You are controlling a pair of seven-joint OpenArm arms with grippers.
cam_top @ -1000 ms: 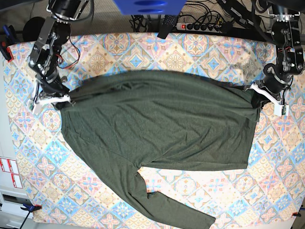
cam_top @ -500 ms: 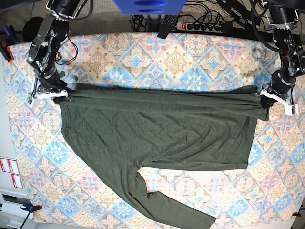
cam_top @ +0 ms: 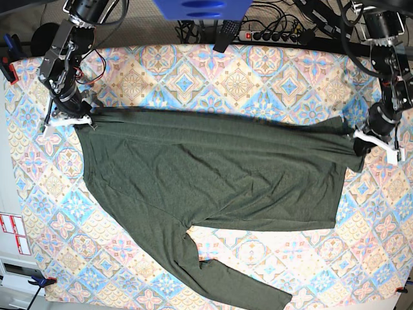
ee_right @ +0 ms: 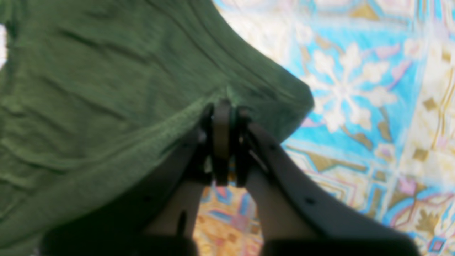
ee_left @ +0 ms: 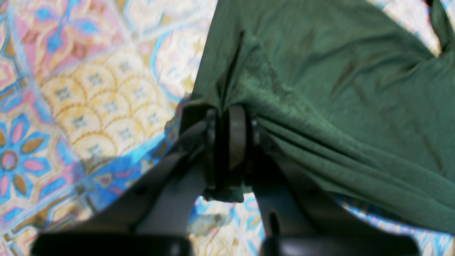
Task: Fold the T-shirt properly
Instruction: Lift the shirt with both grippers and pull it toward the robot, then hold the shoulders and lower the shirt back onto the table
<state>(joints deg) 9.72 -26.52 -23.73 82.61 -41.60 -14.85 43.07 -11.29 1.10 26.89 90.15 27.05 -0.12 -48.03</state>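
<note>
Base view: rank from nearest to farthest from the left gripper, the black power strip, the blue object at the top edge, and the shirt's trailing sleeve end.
From the left gripper:
1. Black power strip, top, nearest.
2. Trailing sleeve end of the T-shirt, bottom edge.
3. Blue object, top centre, farthest.

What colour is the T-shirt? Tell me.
Plain dark olive-green, with no print. The T-shirt shows best in the base view, spread across the patterned cloth.

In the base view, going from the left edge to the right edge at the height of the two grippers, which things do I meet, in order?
Patterned tablecloth → right gripper → T-shirt → left gripper → tablecloth again.
</note>
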